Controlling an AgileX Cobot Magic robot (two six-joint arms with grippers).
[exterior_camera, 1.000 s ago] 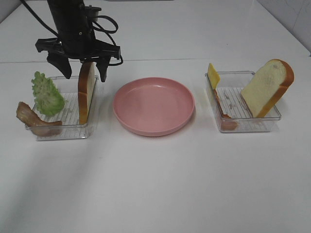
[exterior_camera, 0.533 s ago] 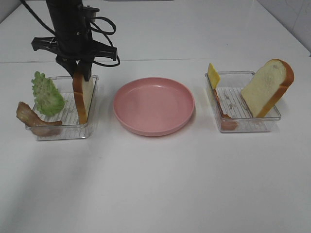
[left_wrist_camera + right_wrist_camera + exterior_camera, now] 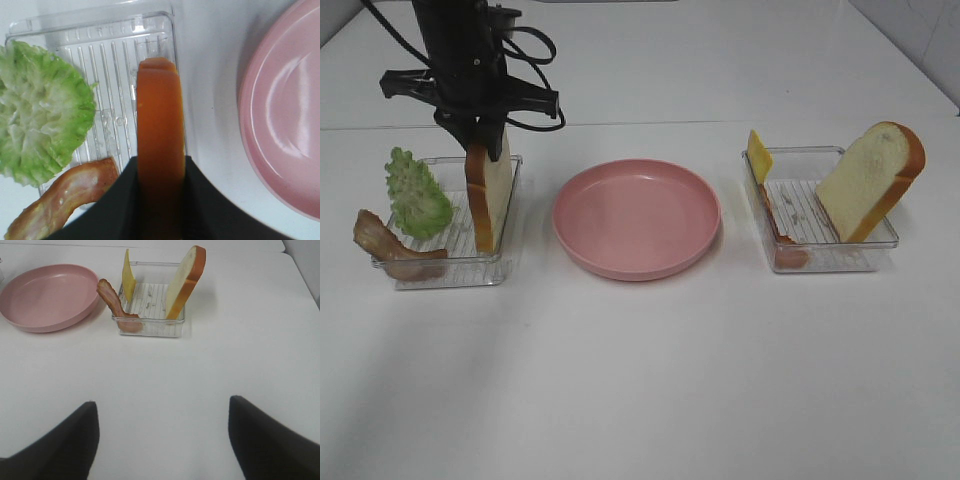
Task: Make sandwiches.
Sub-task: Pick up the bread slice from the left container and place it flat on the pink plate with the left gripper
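Left pincer point(image 3: 161, 182) clamped on upright bread slice point(image 3: 160, 120); right pincer point(image 3: 162, 404) agape.

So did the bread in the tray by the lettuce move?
Yes. Pinched by the left gripper, the bread slice has shifted slightly toward the lettuce, away from the tray wall nearest the pink plate.

A lab-style robot test bench: plain white table point(image 3: 640, 380), toy food point(image 3: 490, 205) in clear trays point(image 3: 835, 264).
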